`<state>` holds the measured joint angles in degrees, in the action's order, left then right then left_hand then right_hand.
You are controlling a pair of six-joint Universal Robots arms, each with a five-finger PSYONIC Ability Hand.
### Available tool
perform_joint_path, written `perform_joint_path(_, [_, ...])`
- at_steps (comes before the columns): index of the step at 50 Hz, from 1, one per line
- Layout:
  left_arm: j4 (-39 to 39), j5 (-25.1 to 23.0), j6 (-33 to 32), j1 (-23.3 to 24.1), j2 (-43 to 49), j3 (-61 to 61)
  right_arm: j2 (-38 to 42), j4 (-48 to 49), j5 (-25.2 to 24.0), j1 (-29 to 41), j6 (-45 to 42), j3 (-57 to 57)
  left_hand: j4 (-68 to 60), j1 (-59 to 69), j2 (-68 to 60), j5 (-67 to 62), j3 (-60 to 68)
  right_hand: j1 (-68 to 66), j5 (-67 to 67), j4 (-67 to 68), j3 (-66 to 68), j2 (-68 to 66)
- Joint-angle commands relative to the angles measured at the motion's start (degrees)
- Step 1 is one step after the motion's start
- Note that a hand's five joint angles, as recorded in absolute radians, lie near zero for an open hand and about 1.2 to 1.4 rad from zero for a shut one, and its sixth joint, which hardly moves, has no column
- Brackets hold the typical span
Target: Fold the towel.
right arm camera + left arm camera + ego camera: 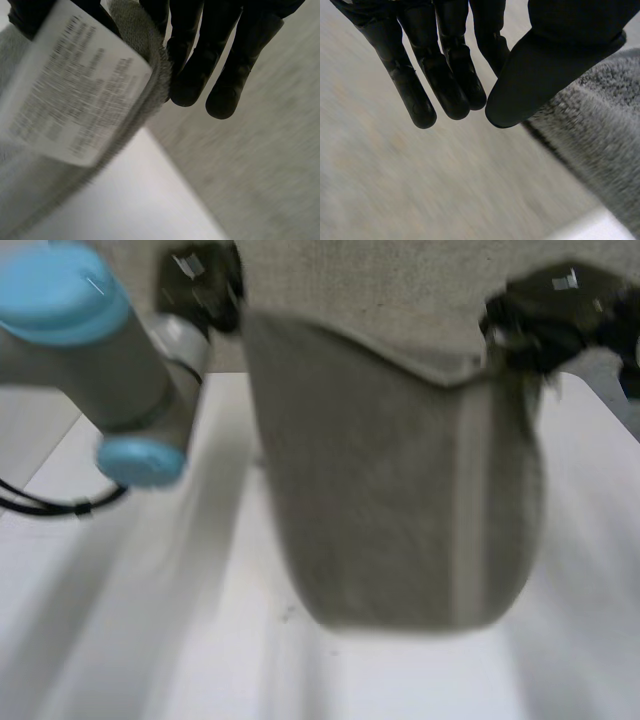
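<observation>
The towel (pixel 390 510) hangs above the white surface (pixel 120 640). My right hand (pixel 195 75) pinches its labelled corner; whether the left hand (pixel 440 75) at the other corner grips it, I cannot tell.

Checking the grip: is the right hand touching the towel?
Touching. Right wrist view: the towel corner is pinched between fingers of the right hand.

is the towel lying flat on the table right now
No, the head view shows the towel hanging above the table, held at its upper corners by the left hand and right hand.
</observation>
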<state>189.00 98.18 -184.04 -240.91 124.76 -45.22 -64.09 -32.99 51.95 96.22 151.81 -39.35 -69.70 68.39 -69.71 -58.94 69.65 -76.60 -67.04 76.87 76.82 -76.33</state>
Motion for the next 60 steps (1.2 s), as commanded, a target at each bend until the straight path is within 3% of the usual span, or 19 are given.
perform_joint_path(1, [-0.39,0.52,5.53,-3.16,-5.39,4.01,1.60,17.43,10.54,3.19,17.20,15.18,-10.30,11.61,-10.29,-11.06,10.35,-3.40,-2.96,3.13,3.18,-3.67])
perform_joint_path(3, [-0.74,0.35,5.80,-3.34,-6.01,2.78,0.29,19.37,10.62,3.45,20.18,9.85,-10.30,11.61,-10.29,-11.06,10.35,-3.40,-2.96,3.13,3.18,-3.67])
perform_joint_path(9, [-3.46,-0.36,5.27,-4.74,-8.73,-9.76,-0.86,16.73,11.41,3.45,17.55,2.52,-10.30,11.61,-10.29,-11.06,10.35,-3.40,-2.96,3.13,3.18,-3.67])
perform_joint_path(16, [-5.57,-0.36,5.36,-4.92,-11.38,-25.88,2.47,1.73,11.94,7.21,1.50,-3.61,-10.30,11.61,-10.29,-11.06,10.35,-3.40,-2.96,3.13,3.18,-3.67])
perform_joint_path(25, [-3.12,-2.81,5.36,-4.49,-10.94,-47.83,6.00,-0.58,15.11,10.31,-3.63,-21.73,-10.30,11.61,-10.29,-11.06,10.35,-3.40,-2.96,3.13,3.18,-3.67])
perform_joint_path(29, [-1.62,-4.84,5.36,-3.87,-9.36,-51.37,7.75,4.67,17.12,10.22,-6.25,-30.67,-10.30,11.61,-10.29,-11.06,10.35,-3.40,-2.96,3.13,3.18,-3.67])
perform_joint_path(34, [-1.09,-6.25,5.36,-3.60,-9.80,-53.48,4.26,11.96,19.15,10.04,-6.27,-38.85,-10.30,11.61,-10.29,-11.06,10.35,-3.40,-2.96,3.13,3.18,-3.67])
perform_joint_path(35, [-1.09,-6.25,5.36,-3.43,-10.14,-53.57,1.54,15.47,19.15,9.96,-6.00,-41.92,-10.30,11.61,-10.29,-11.06,10.35,8.70,9.14,-8.97,-8.92,8.42])
perform_joint_path(36, [-1.09,-6.25,5.45,-3.25,-10.76,-53.65,1.51,15.50,19.15,9.95,-6.00,-41.95,-10.30,11.61,-10.29,-11.06,10.35,8.82,9.26,-9.09,-9.04,8.54])
perform_joint_path(38, [-1.09,-6.25,5.45,-3.25,-11.63,-53.74,-3.12,23.72,19.15,9.69,-4.95,-48.77,-10.30,11.61,-10.29,-11.06,10.35,36.63,37.06,-36.90,-36.84,36.35])
perform_joint_path(43, [-0.57,-6.25,5.45,-3.34,-12.69,-54.27,-7.96,34.81,19.32,9.51,-2.93,-58.27,-10.30,11.61,-10.29,-11.06,10.35,51.87,52.30,-52.14,-52.08,51.59])
perform_joint_path(54, [-0.39,-6.34,5.80,-3.34,-12.70,-54.45,-12.45,50.11,19.94,10.22,-3.62,-76.12,-10.30,11.61,-10.29,-11.06,10.35,52.73,53.17,-53.00,-52.95,52.45])
perform_joint_path(60, [-0.30,-6.34,5.80,-3.25,-12.70,-54.36,-13.78,57.43,20.38,10.39,-3.89,-80.36,-10.30,11.61,-10.29,-11.06,10.35,50.54,50.98,-50.81,-50.76,50.26])
